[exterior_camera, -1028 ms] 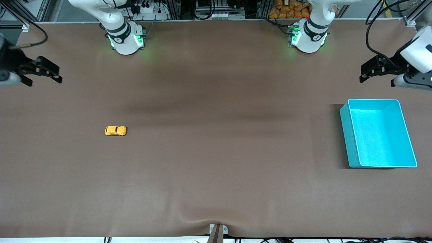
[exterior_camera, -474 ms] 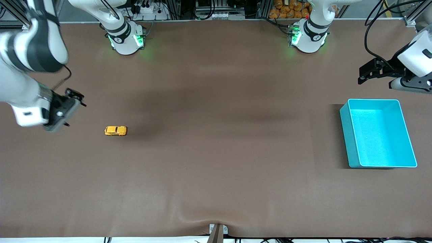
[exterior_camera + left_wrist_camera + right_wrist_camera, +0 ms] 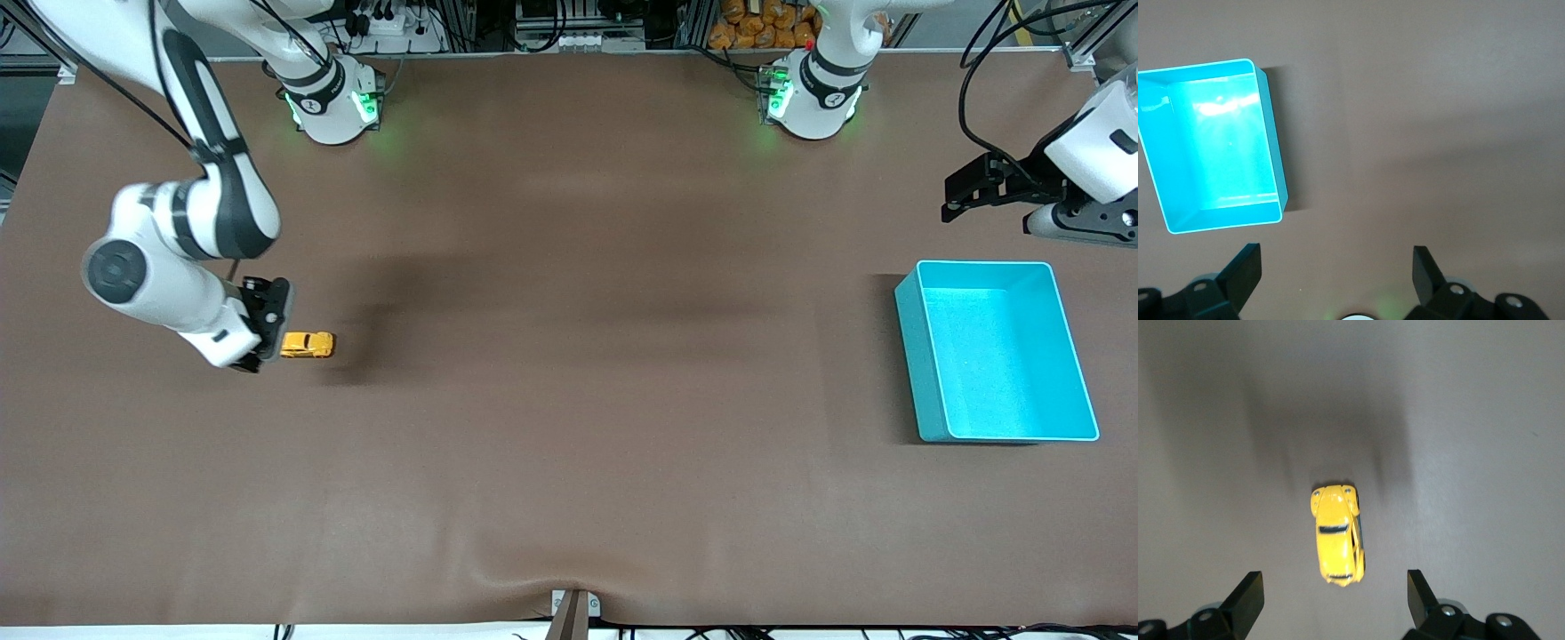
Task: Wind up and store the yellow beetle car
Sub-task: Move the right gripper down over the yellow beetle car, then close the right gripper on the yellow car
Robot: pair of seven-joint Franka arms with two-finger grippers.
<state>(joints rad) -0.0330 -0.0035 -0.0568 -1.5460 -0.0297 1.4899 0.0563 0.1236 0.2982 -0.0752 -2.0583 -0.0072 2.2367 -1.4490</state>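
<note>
Yellow beetle car (image 3: 307, 345) sits on its wheels on the brown table (image 3: 569, 400), toward the right arm's end. Right gripper (image 3: 264, 322) hangs just above it, fingers (image 3: 1245, 600) spread wide, empty. Left gripper (image 3: 965, 188), also wide open, waits near the turquoise bin (image 3: 925, 373), well apart from the car.

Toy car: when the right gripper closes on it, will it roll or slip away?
The toy car stands on its wheels on the flat table, so a nudge probably rolls it. Its rounded, glossy body may slip between the open right gripper's fingers.
</note>
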